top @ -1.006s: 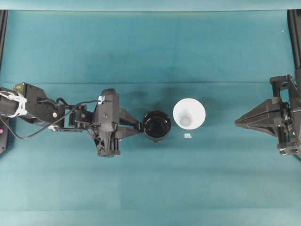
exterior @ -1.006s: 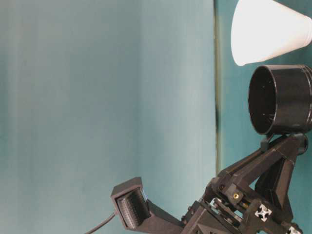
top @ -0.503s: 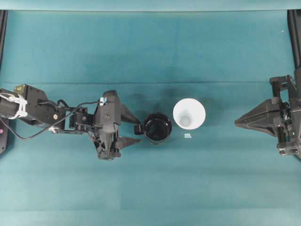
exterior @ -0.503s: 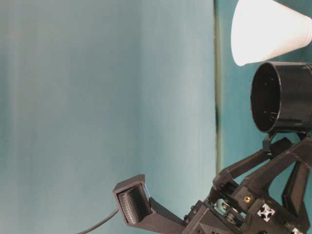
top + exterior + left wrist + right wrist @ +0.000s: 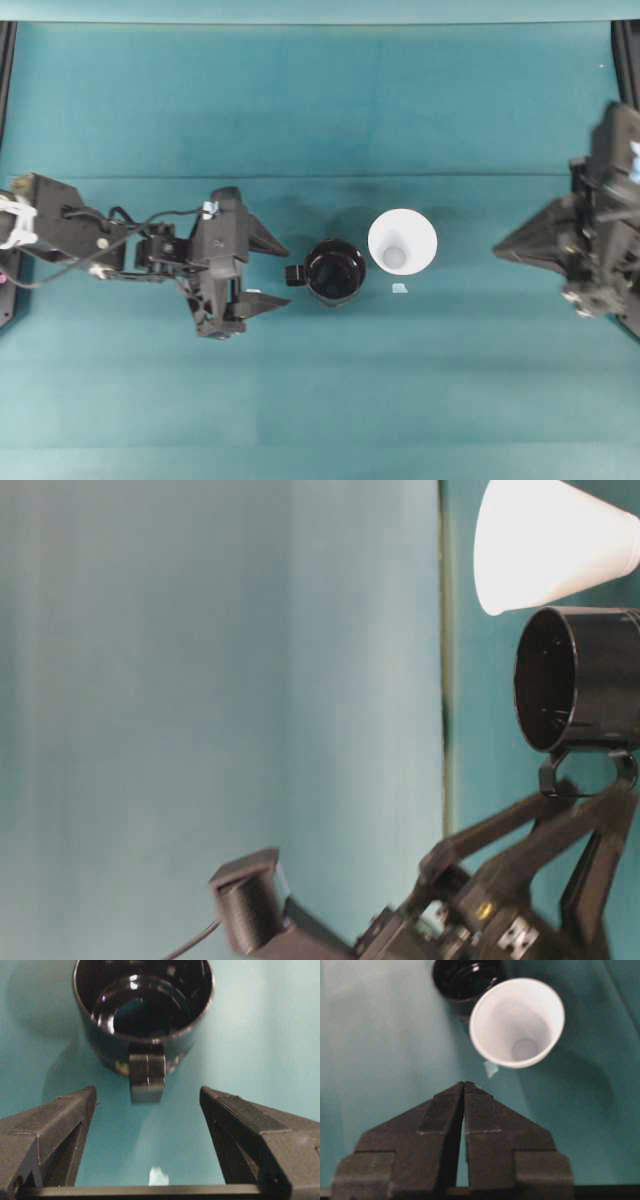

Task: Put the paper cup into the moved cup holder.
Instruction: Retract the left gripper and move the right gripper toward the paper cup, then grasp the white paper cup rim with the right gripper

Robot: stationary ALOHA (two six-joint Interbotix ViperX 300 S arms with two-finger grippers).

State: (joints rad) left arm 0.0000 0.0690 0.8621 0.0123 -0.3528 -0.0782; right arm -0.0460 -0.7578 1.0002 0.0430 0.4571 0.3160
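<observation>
Paper cup [image 5: 402, 241] stands upright on the teal table cover [image 5: 320, 400], mouth up, just beside the cup holder [image 5: 335, 272] and seemingly not quite touching it; the holder's stubby tab [image 5: 147, 1076] points toward the left gripper [image 5: 262, 271]. That gripper has its fingers spread wide with nothing between them, lying just short of the tab, so the holder looks set in place and the cup is the step in hand. The right gripper [image 5: 498, 250], well apart from the cup, shows its fingers pressed together in the wrist view — they would need to part first. To do it well, I judge it should take the cup by the rim or upper wall on the side away from the holder, squeeze lightly since thin paper dents, lift clear of the black rim, then centre and lower straight down — the tapered base should guide it in. A small pale scrap [image 5: 399, 289] lies near the cup's foot.
</observation>
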